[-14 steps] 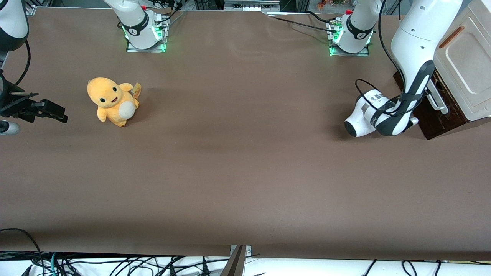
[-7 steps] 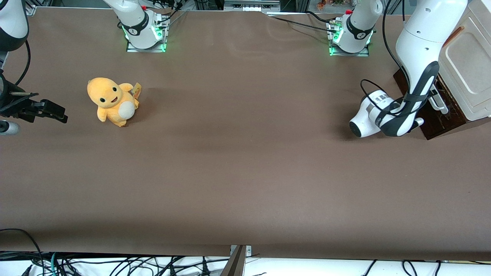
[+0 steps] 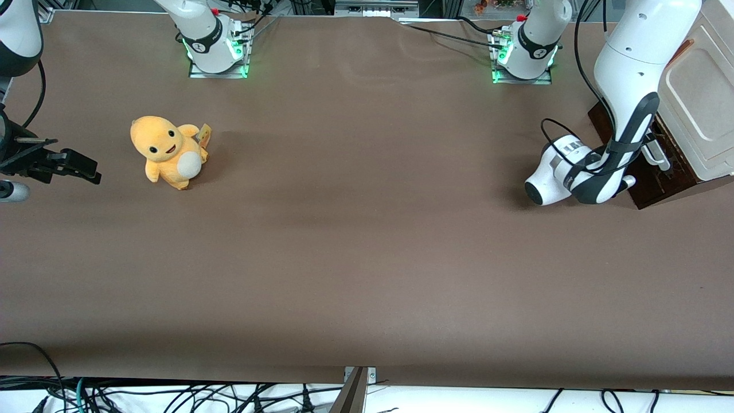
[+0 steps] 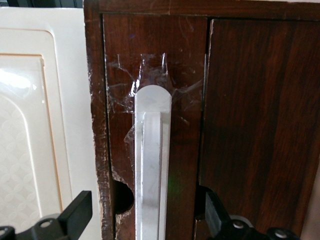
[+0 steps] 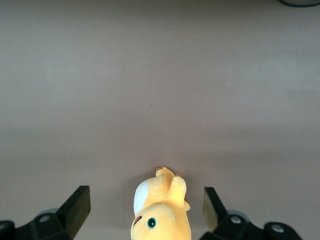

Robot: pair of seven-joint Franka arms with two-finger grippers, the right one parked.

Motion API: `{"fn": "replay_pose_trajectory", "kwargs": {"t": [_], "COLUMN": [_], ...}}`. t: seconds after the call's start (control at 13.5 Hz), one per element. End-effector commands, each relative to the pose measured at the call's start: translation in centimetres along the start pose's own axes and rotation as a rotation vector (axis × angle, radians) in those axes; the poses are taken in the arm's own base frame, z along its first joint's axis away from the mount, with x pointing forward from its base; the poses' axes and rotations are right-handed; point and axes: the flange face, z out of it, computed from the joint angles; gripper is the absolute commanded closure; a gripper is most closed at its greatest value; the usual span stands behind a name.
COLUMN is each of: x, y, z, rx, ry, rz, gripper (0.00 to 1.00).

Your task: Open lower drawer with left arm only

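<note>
The lower drawer (image 4: 175, 75) has a dark brown wooden front and a long white bar handle (image 4: 151, 165) taped on at its rounded end. My left gripper (image 4: 145, 211) is open, right up against the front. One black finger (image 4: 76, 214) stands on each side of the handle and neither touches it. In the front view the left arm (image 3: 625, 74) bends down in front of the drawer (image 3: 659, 183) at the working arm's end of the table. Its white wrist (image 3: 553, 175) hides the gripper there. A short piece of the handle (image 3: 658, 156) shows past the arm.
A cream panel (image 4: 30, 125) with a thin orange-brown line lies beside the drawer front, and it shows on the cabinet (image 3: 697, 109) in the front view. A second dark wooden panel (image 4: 260, 125) adjoins the drawer. An orange plush toy (image 3: 166, 152) sits toward the parked arm's end.
The left arm's wrist has shifted closer to the drawer front over the last second. The drawer and the plush toy have not moved.
</note>
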Motion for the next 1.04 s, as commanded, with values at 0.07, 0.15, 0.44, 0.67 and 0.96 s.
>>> {"fn": "replay_pose_trajectory", "kwargs": {"t": [0.07, 0.15, 0.44, 0.67, 0.96], "x": [0.0, 0.0, 0.3, 0.3, 0.4], "y": [-0.1, -0.1, -0.4, -0.5, -1.2], "z": [0.4, 0.5, 0.9, 0.9, 0.9], "rx": [-0.009, -0.009, -0.012, -0.011, -0.012], "ry": [0.03, 0.029, 0.019, 0.018, 0.019], "rz": [-0.005, -0.005, -0.002, 0.004, 0.032], "gripper": [0.05, 0.07, 0.11, 0.13, 0.18]}}
